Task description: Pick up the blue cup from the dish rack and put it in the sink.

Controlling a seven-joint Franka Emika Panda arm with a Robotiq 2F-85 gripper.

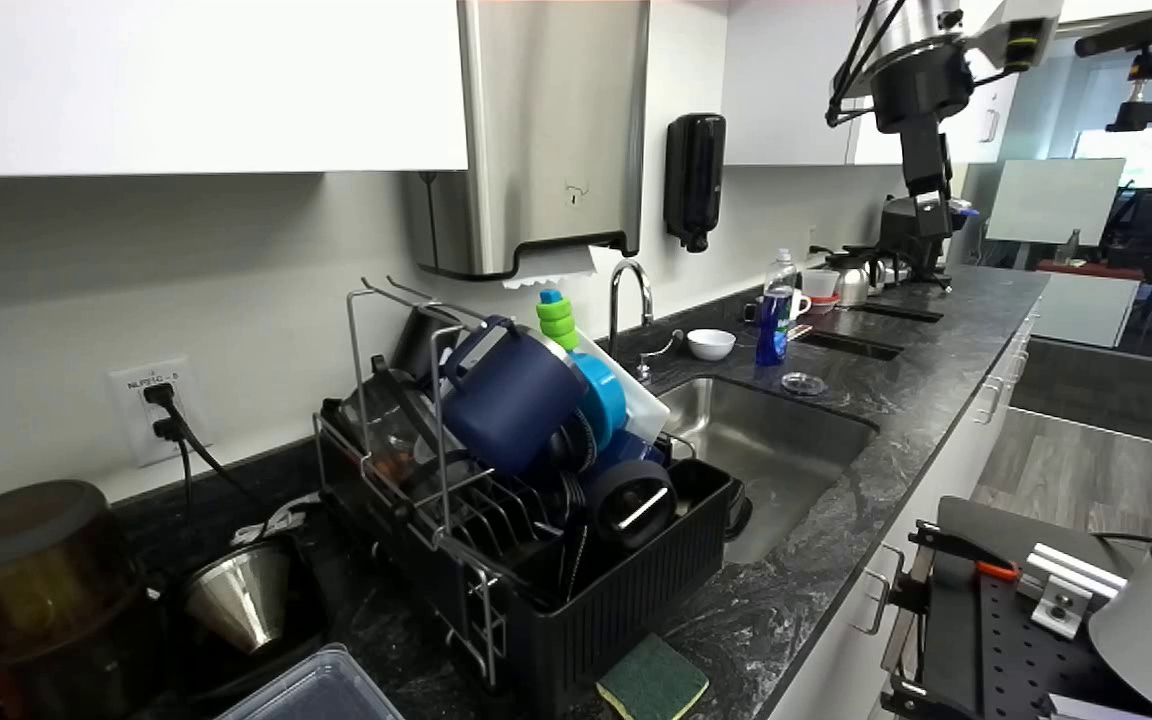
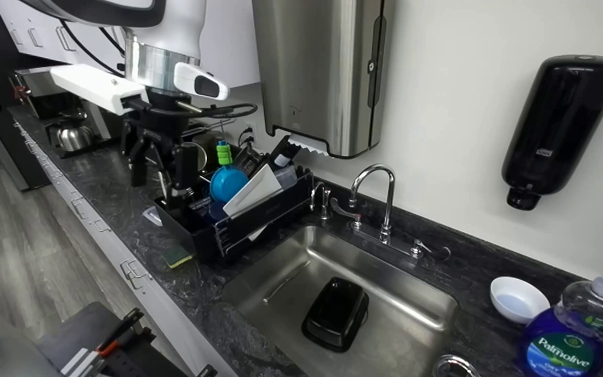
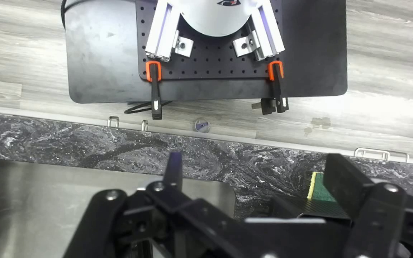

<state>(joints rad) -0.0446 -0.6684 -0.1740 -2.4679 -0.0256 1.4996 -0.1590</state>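
In an exterior view the blue cup (image 1: 511, 400), dark navy with a handle, lies tilted in the upper part of the dish rack (image 1: 626, 590), leaning among other dishes. The steel sink (image 2: 395, 335) adjoins the rack. My gripper (image 2: 161, 180) hangs fingers-down in the air and hides part of the rack in the other exterior view, where I cannot make out the cup. Seen from the wrist, the gripper (image 3: 255, 159) is open, its fingers wide apart with nothing between them; the sink (image 3: 66, 193) shows lower left and a corner of the rack (image 3: 310, 208) lower right.
A cyan piece (image 1: 601, 390), a green-topped bottle (image 1: 556, 320) and a white board (image 2: 254, 191) crowd the cup. A black dish (image 2: 337, 314) lies in the sink. The faucet (image 2: 391, 199), towel dispenser (image 2: 322, 68) and a sponge (image 1: 654, 676) are close by.
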